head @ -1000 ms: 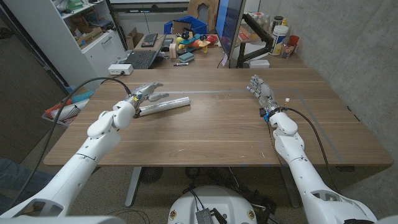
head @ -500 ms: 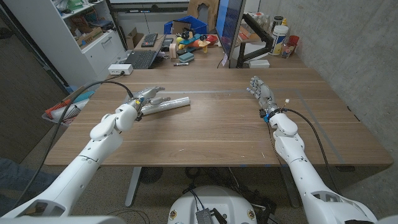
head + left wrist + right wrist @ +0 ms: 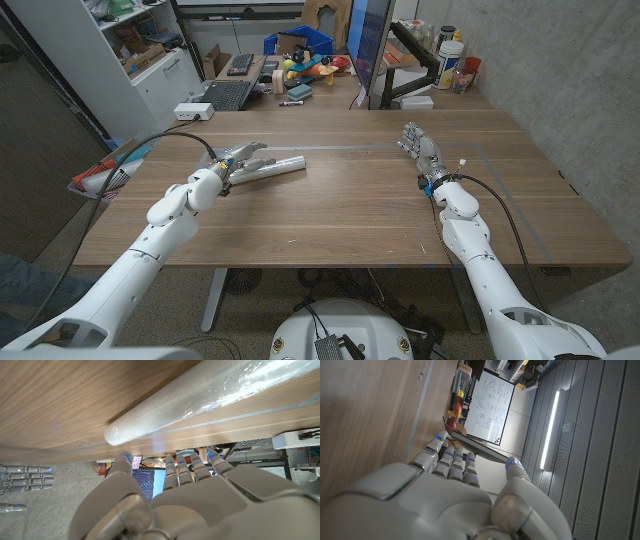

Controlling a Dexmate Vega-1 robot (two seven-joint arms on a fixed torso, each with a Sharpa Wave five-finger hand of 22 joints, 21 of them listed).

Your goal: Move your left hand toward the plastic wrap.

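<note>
Head view: plastic wrap (image 3: 268,167) lying as a pale roll on the wooden table (image 3: 350,210), left of the middle, angled with its far end toward the table's centre. Near end partly covered by the left hand (image 3: 237,160), so exact contact hard to judge from here. Left hand reaching over that end, fingers spread and extended, not wrapped around the roll; holding nothing as far as can be seen. Left arm stretched in from the bottom left corner, a black cable looping above it.

Left wrist view: roll (image 3: 200,397) shown as a glossy cylinder across the wood, its near end cut off at the picture's edge. Left hand (image 3: 170,495) seen from the back, fingertips (image 3: 176,460) extended close to the roll's rounded end with a gap between them, released rather than clenched. Right hand's fingers (image 3: 22,475) faintly visible at the edge.

Right hand (image 3: 422,148) well apart from the roll on the right side of the table, standing upright, fingers straight and slightly apart, grasping nothing. Right wrist view: back of that hand (image 3: 450,495), fingers extended together along the table.
</note>
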